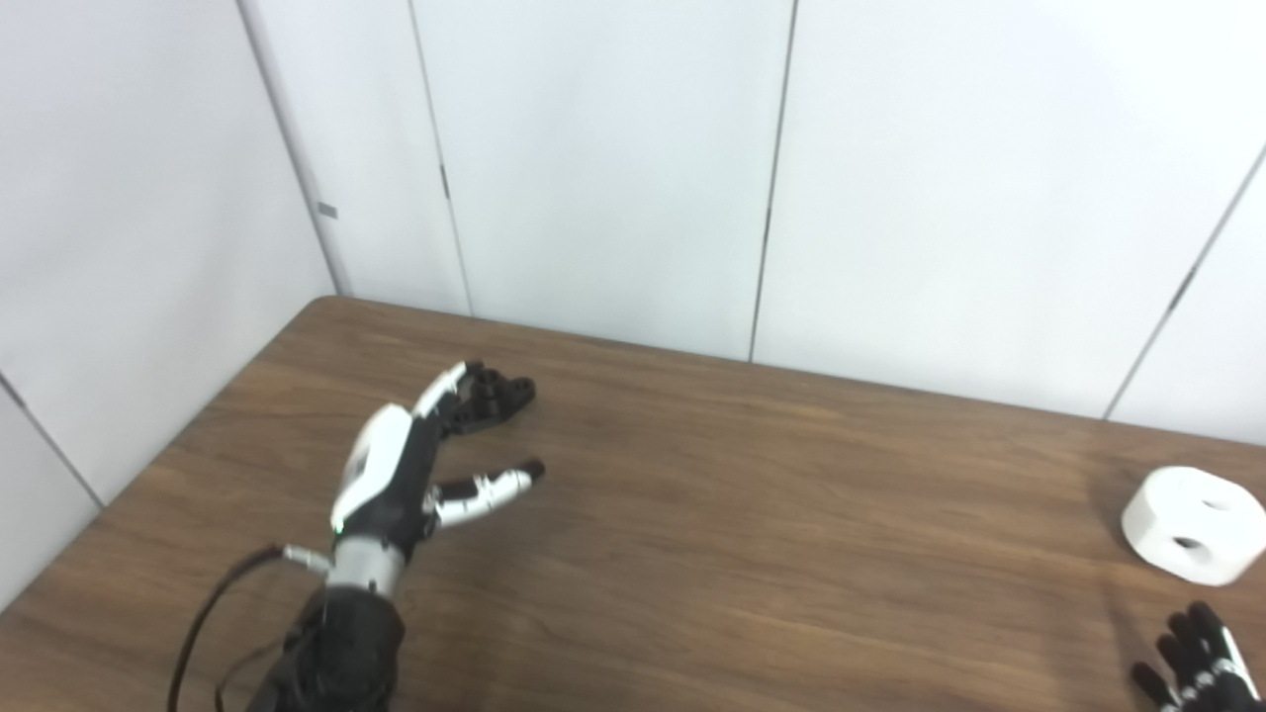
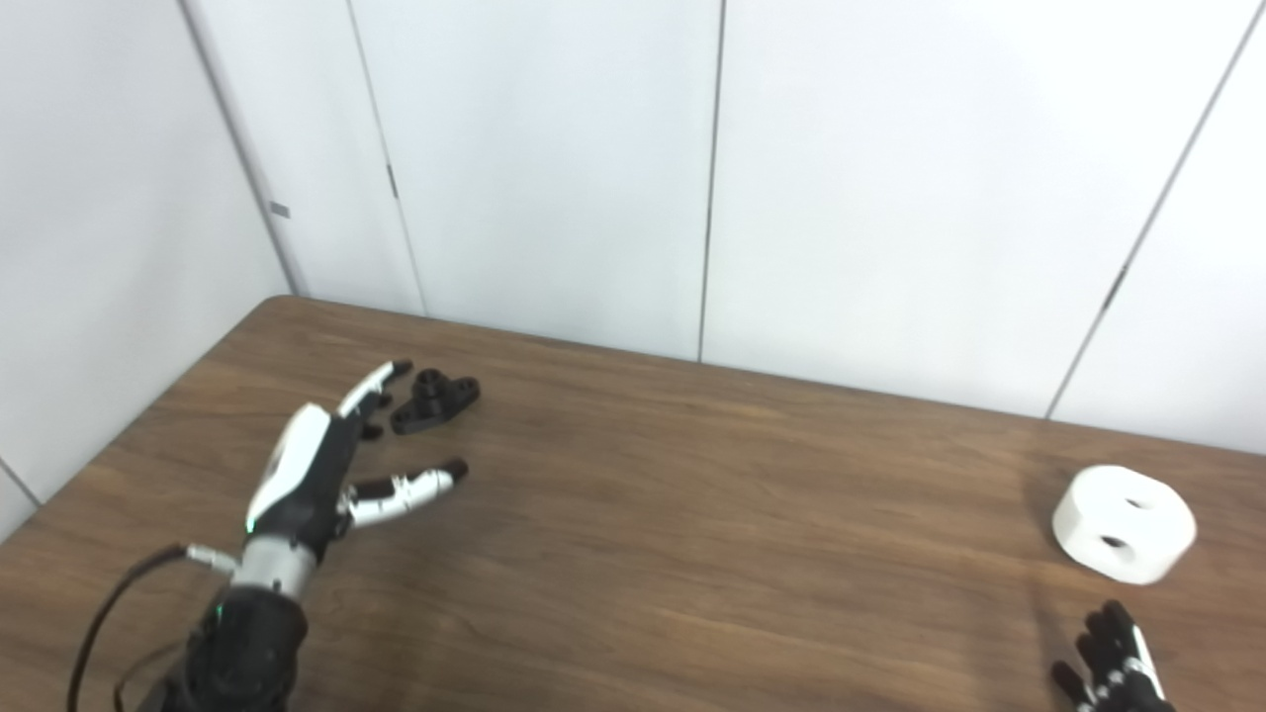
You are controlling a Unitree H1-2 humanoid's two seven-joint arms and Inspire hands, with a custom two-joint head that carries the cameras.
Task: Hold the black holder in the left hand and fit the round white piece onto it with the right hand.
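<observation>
Though unheld, black holder (image 2: 435, 399) beside left hand (image 2: 315, 473)

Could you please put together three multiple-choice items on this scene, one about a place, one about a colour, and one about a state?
1. Where does the round white piece lie on the table?
A. Near the right edge, in front of the right robot hand
B. Beside the black holder
C. At the table's far left corner

2. What colour is the holder?
A. White
B. Black
C. Red

3. What state is the left robot hand in?
A. Shut on the holder
B. Shut on the white piece
C. Open, fingers spread, next to the holder

Answers: 1 A, the piece sits at the right, far from the holder. 2 B, it shows dark against the brown wood. 3 C, fingers and thumb are apart and the holder lies on the table.
</observation>
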